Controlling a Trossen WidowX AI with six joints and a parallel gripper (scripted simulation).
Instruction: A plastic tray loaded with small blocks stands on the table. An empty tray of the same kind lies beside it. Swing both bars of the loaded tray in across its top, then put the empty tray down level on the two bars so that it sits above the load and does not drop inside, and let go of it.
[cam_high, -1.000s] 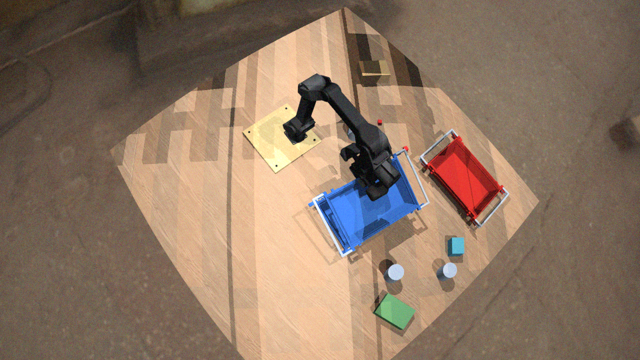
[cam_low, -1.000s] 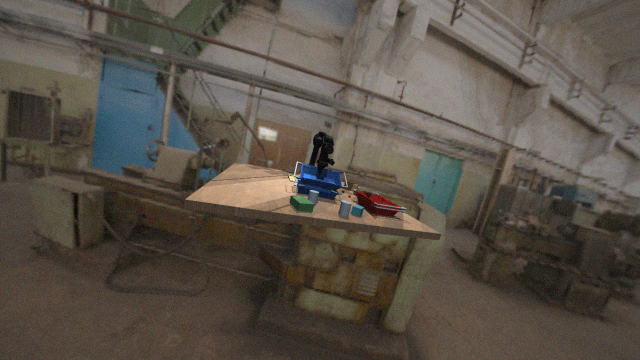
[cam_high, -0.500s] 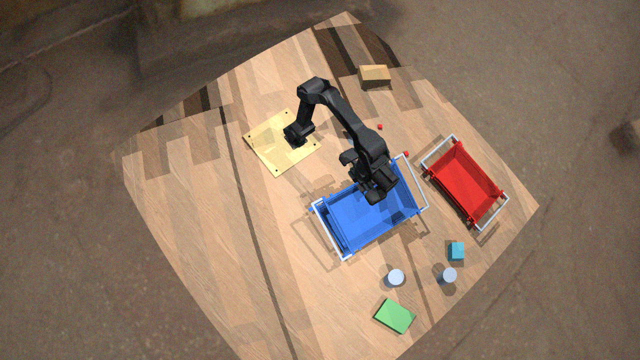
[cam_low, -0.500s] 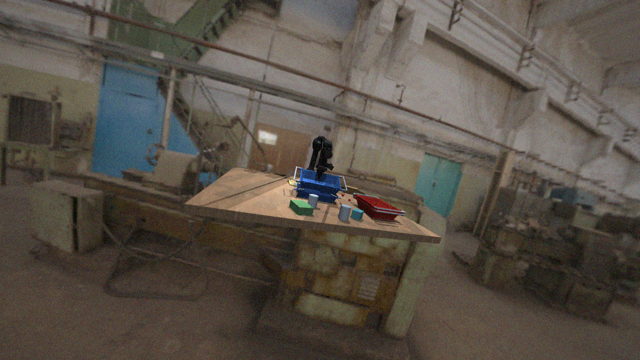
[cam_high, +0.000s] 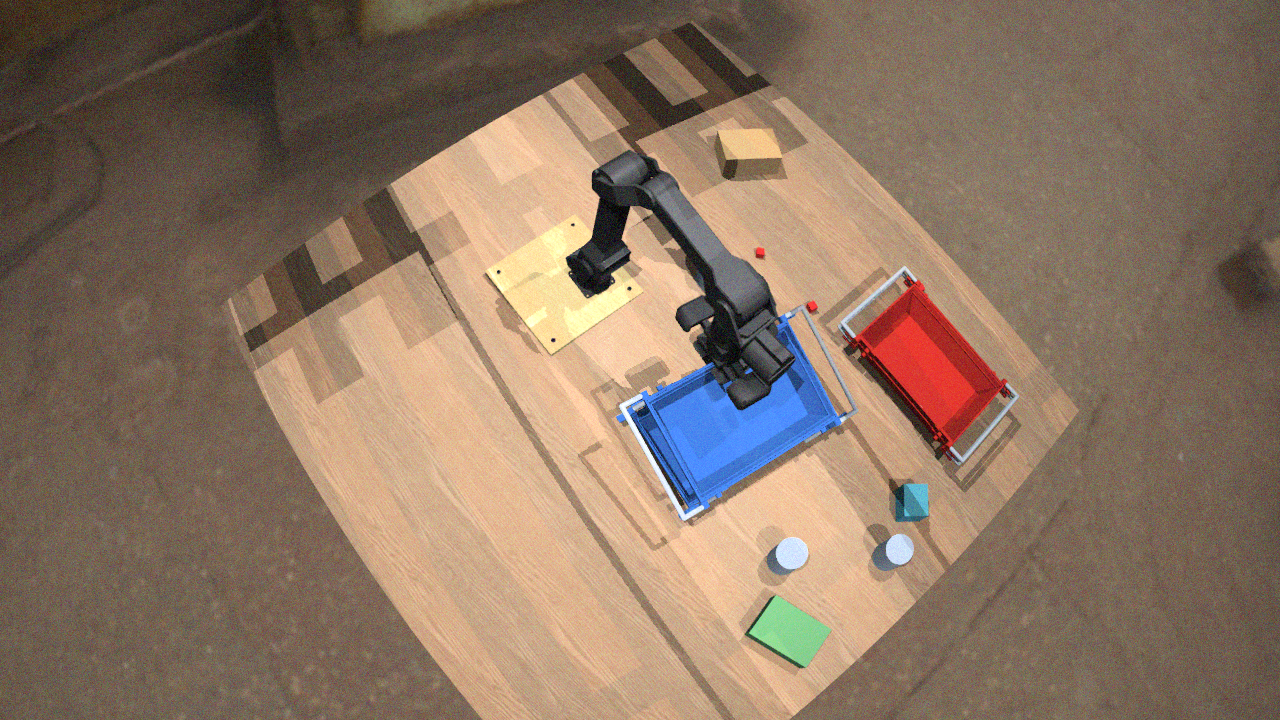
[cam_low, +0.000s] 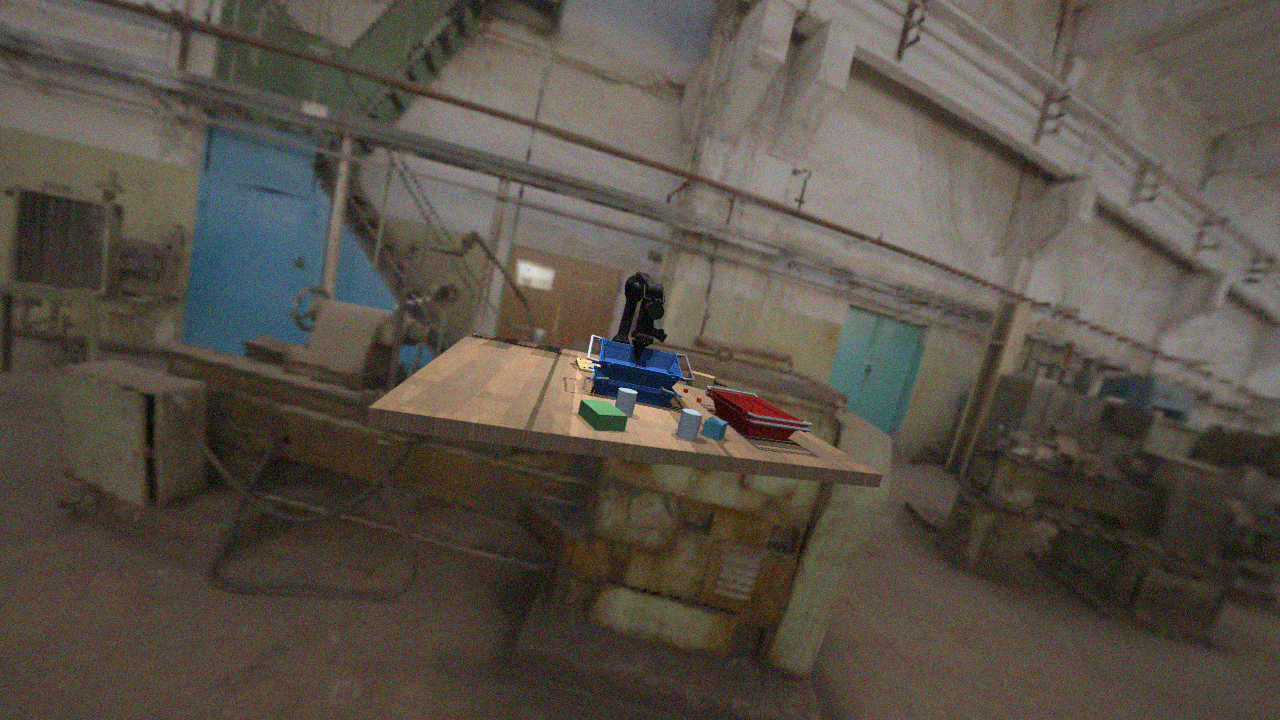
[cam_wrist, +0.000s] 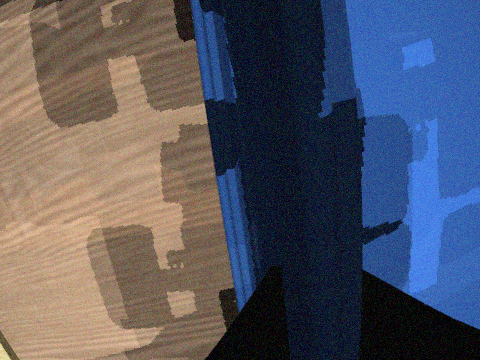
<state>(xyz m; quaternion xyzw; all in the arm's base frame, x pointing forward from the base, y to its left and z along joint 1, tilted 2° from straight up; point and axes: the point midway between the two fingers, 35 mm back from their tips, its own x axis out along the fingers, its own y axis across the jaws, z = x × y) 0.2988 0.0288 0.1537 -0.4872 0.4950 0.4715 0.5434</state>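
My gripper (cam_high: 721, 363) (cam_low: 640, 351) (cam_wrist: 306, 277) is shut on the near long wall of the empty blue tray (cam_high: 707, 438) (cam_low: 657, 362). That tray is held roughly level over the loaded blue tray (cam_high: 673, 470) (cam_low: 658, 395), which shows only at its left end and low side. A pale bar (cam_high: 655, 462) stands out at the left end of the pair and a grey bar (cam_high: 830, 362) at the right end. The load and any bars between the trays are hidden. I cannot tell whether the upper tray touches what is below.
A red tray (cam_high: 930, 362) (cam_low: 751, 413) with its bars out stands to the right. Two small red cubes (cam_high: 759, 252) (cam_high: 811, 306) lie near the blue trays. Beyond are two grey cylinders (cam_high: 792, 553) (cam_high: 899, 549), a teal block (cam_high: 912, 502) and a green block (cam_high: 788, 631). A tan block (cam_high: 750, 149) lies behind.
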